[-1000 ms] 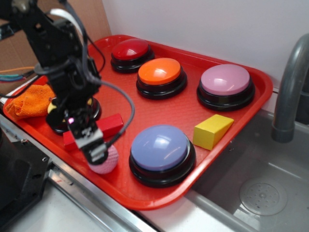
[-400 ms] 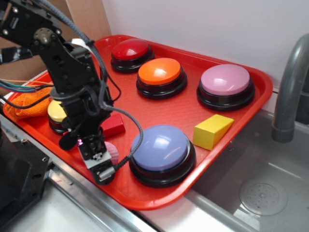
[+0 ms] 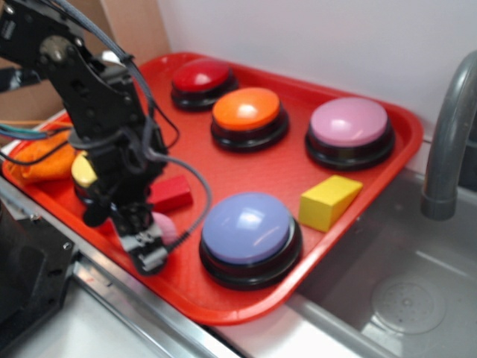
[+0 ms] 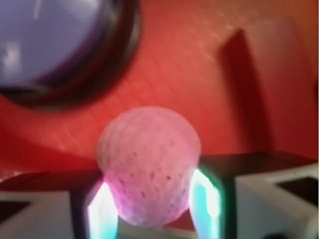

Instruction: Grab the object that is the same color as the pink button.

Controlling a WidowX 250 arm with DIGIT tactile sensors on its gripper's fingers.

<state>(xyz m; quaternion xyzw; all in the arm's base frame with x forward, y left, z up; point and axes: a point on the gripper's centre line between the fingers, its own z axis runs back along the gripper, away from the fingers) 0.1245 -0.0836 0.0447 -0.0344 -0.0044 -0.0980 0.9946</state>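
The pink ball (image 4: 148,164) sat directly between the two fingers of my end effector (image 4: 152,201), one finger pad (image 4: 101,211) on its left and the other on its right, both close against its sides; whether they were already pressing or only just beside it I could not tell, since the wrist view was blurred. My end effector was parted about as wide as the ball, not closed together. The ball was round, so it had no long axis to line up with, and I judged that all the coming move needed was for the fingers to close straight inward. In the exterior view my end effector (image 3: 149,250) pointed down at the tray (image 3: 246,160) and hid most of the ball, of which only a pink edge (image 3: 165,226) showed just to one side of my fingers. Beyond the ball from me, close by, was the lavender-blue button (image 3: 246,227); the pink button (image 3: 349,123), whose colour matched the ball, lay well apart on the far side of the tray. I counted one pink ball, one pink button, one lavender-blue button, one orange button (image 3: 247,109), one red button (image 3: 200,74), one yellow button (image 3: 84,170) partly behind my arm, one red block (image 3: 170,192), one yellow wedge (image 3: 328,200) and one orange cloth (image 3: 45,160).
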